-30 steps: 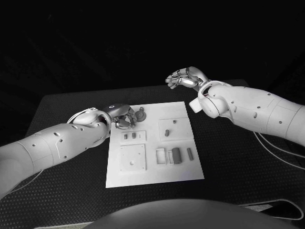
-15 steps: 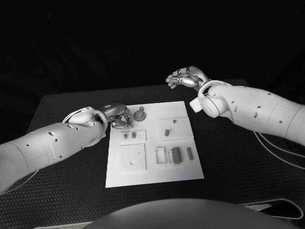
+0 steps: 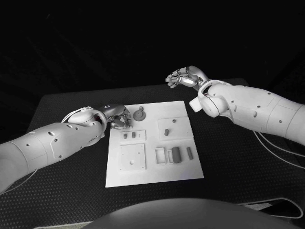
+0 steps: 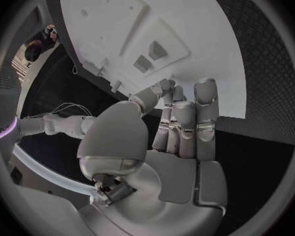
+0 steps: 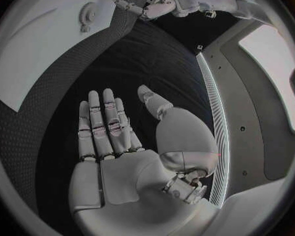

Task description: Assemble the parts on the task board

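White task board is lying flat; your left robot hand, nearly closed, is risking nudging the round toothed gear part; right robot hand is hovering open.

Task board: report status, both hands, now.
Left hand nearly closed, fingers at the board's far left corner. Right hand open, raised beyond the board. Gear part lies loose on the board. Nothing in the way.
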